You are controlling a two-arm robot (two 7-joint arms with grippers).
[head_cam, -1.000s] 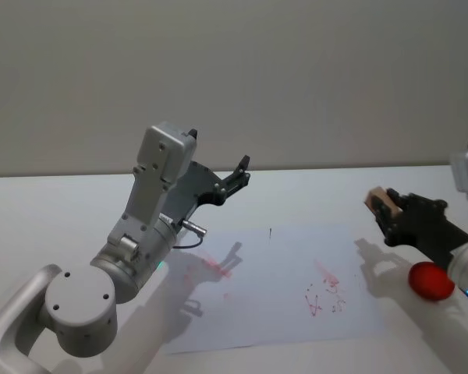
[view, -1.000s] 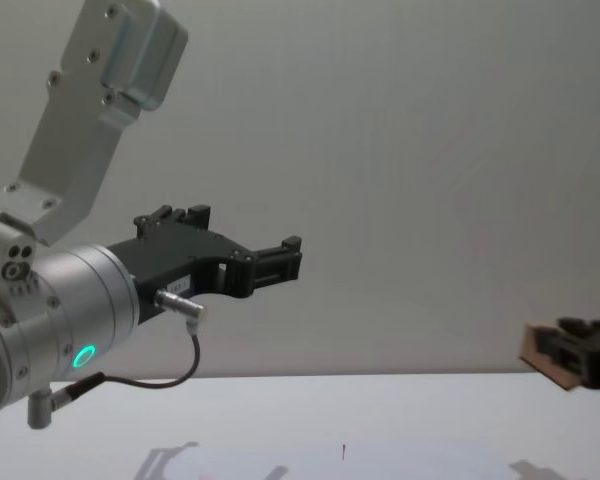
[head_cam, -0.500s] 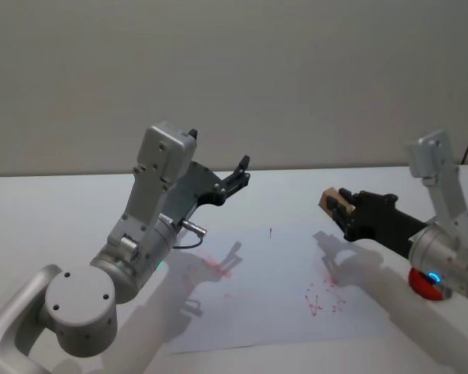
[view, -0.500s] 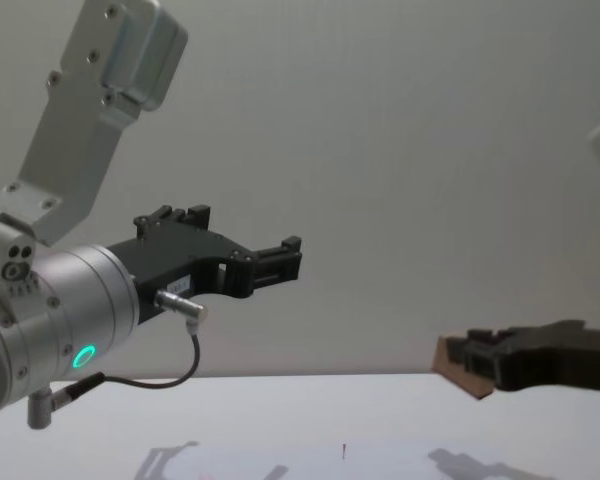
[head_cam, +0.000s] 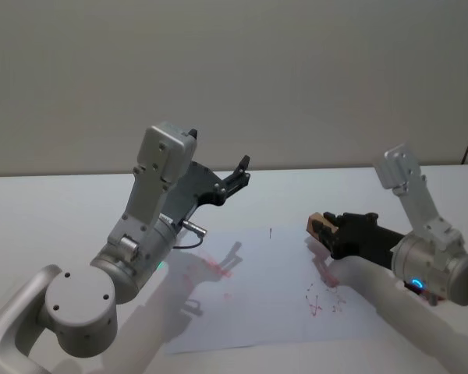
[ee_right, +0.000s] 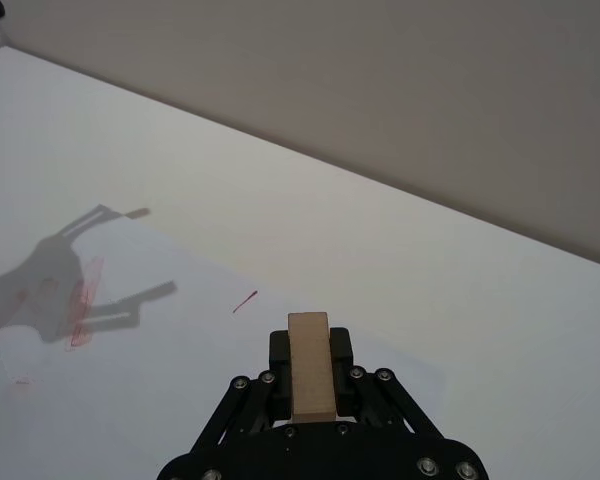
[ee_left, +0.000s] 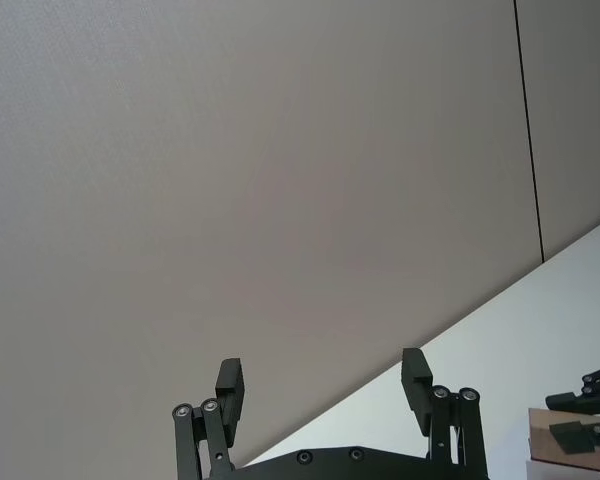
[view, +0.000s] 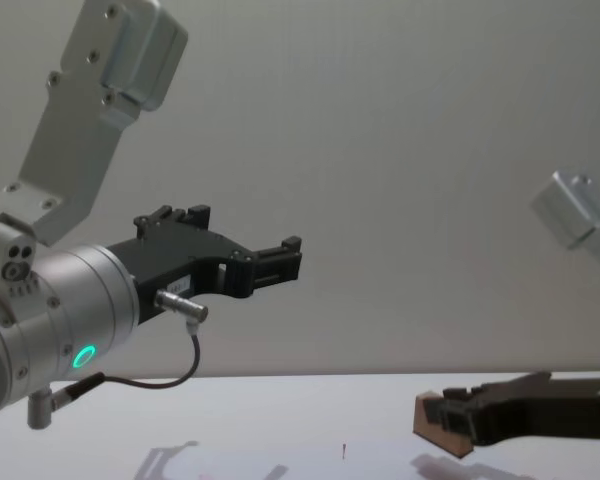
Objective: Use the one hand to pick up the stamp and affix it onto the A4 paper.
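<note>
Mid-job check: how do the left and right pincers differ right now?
The left pincer is open and empty; the right pincer is shut on the stamp. The left pincer is raised high above the table, pointing toward the wall; the right pincer is low over the paper, near its far right corner. Both are black and two-fingered, on silver-grey arms.

Under bright, even light my right pincer [head_cam: 324, 227] lays a soft grey shadow on the A4 paper [head_cam: 257, 312].
</note>
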